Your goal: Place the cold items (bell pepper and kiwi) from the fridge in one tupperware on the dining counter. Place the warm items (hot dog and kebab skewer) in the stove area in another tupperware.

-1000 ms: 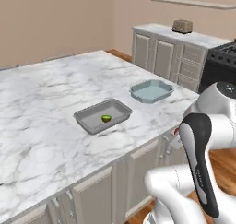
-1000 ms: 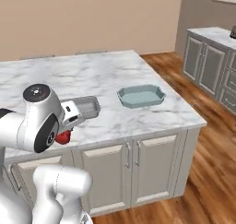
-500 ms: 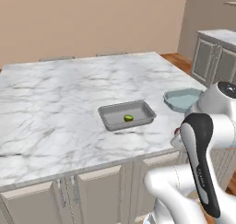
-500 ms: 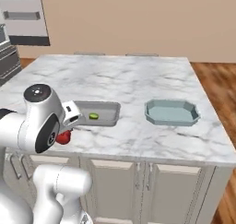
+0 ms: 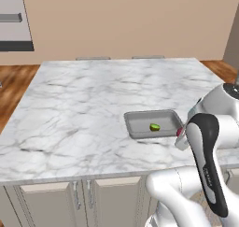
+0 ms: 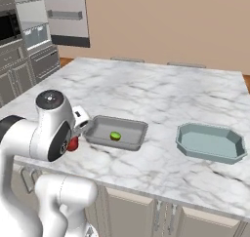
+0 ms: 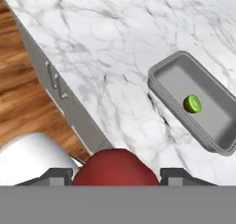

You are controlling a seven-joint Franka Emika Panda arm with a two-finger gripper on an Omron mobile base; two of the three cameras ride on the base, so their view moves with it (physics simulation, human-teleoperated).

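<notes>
The grey tupperware [image 7: 196, 103] lies on the white marble dining counter [image 7: 120, 57] ahead of the claw [image 7: 114, 177] and off to the right in the hand view, a shallow rectangular tray with rounded corners and a raised rim. In it sits the kiwi [image 7: 192, 103], a small green half with a paler centre, close against the tray's near long wall, roughly midway along it. In the right base view the same tray [image 6: 117, 132] is just beyond the claw, which is largely hidden behind the arm's wrist, and a second, pale blue-green tupperware [image 6: 211, 142] with clipped corners stands further along the counter on the far side of the grey one, with nothing in it. The claw is clenched on the bell pepper [image 7: 115, 168], a smooth, rounded, dark red body sitting between the two dark fingertips [image 7: 57, 174] and filling the gap between them; a sliver of the same red shows beside the wrist in the right base view [image 6: 72, 143]. Pepper and claw hang at the counter's near edge, over the cabinet fronts [image 7: 57, 87] and wood floor [image 7: 20, 103], short of the grey tray.
</notes>
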